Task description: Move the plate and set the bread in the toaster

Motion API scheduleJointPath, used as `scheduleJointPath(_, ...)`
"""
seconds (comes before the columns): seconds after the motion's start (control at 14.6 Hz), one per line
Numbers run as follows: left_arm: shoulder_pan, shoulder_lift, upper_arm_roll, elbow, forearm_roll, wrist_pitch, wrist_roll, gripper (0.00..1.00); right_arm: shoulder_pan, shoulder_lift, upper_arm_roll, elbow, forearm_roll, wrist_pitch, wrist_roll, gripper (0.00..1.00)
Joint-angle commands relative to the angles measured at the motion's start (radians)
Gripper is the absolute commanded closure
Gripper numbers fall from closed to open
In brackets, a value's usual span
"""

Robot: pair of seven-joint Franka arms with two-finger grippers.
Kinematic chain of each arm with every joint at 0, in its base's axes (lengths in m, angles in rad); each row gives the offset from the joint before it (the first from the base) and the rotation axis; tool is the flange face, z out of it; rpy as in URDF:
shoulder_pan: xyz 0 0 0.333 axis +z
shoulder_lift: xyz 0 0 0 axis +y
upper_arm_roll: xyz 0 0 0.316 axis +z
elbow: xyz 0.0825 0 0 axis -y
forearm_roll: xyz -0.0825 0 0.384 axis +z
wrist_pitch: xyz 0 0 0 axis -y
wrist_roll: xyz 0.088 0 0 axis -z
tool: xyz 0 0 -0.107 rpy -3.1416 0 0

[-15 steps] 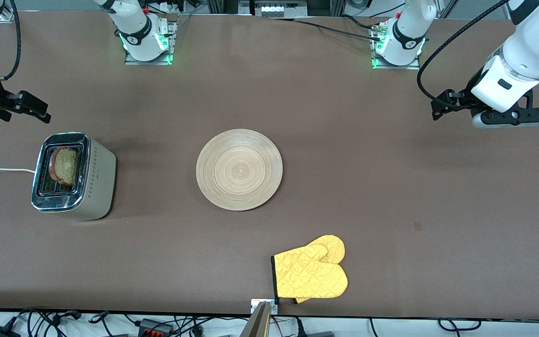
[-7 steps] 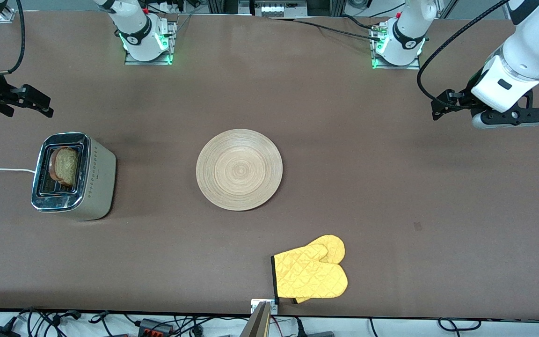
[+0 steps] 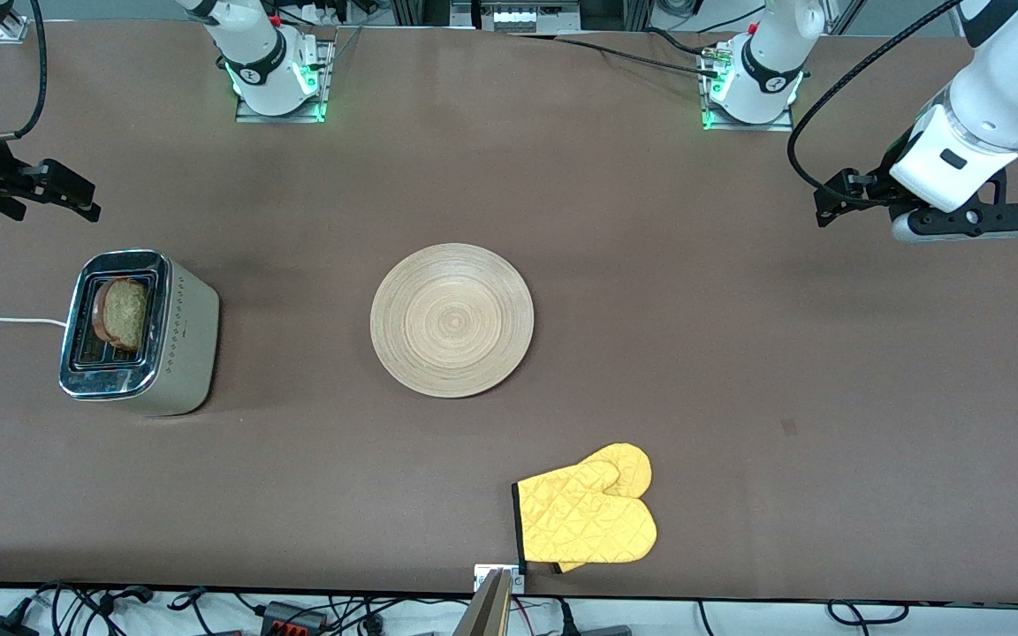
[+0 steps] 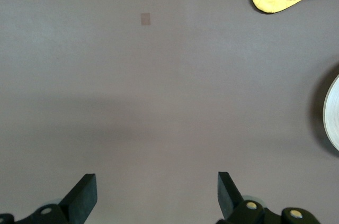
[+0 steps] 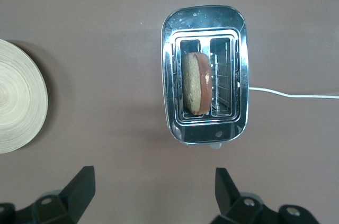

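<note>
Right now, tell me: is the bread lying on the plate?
No, the bread stands in a slot of the toaster, and the plate is bare.

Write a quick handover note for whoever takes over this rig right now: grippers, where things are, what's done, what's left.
Left gripper: open, empty, over bare table at the left arm's end.
Right gripper: open, empty, up beside the toaster.
Bread: standing in one toaster slot, top sticking out.
Plate: mid-table, empty.
Oven mitt: nearer the front camera than the plate, untouched.
Done: bread is in.
Left: nothing obvious; perhaps press the toaster lever.
</note>
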Motion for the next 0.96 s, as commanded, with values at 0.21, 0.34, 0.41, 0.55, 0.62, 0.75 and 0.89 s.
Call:
scheduleJointPath(0.21,0.003,-0.002,0.002,0.011,-0.025,-0.017,-0.002,0.00,-0.012,-0.037,0.010,-0.036,-0.003,0.007,0.000,0.00)
scheduleJointPath(0.34,0.003,-0.002,0.002,0.011,-0.025,-0.017,-0.002,0.00,-0.011,-0.039,0.010,-0.036,-0.003,0.006,0.024,0.00)
scheduleJointPath(0.41,0.003,-0.002,0.002,0.011,-0.025,-0.017,-0.002,0.00,-0.011,-0.039,0.011,-0.036,-0.003,0.006,0.035,0.00)
scheduleJointPath(0.55,0.003,-0.002,0.002,0.011,-0.025,-0.017,-0.002,0.00,-0.011,-0.039,0.011,-0.034,-0.003,-0.005,0.034,0.00)
scheduleJointPath(0.62,0.003,-0.002,0.002,0.011,-0.027,-0.017,-0.002,0.00,-0.012,-0.039,0.011,-0.036,-0.003,-0.005,0.034,0.00)
scheduleJointPath(0.75,0.003,-0.002,0.002,0.011,-0.027,-0.017,-0.002,0.00,-0.011,-0.039,0.011,-0.036,-0.003,-0.008,0.034,0.00)
scheduleJointPath(0.89,0.003,-0.002,0.002,0.011,-0.027,-0.017,-0.002,0.00,-0.012,-0.040,0.010,-0.036,-0.003,-0.008,0.034,0.00)
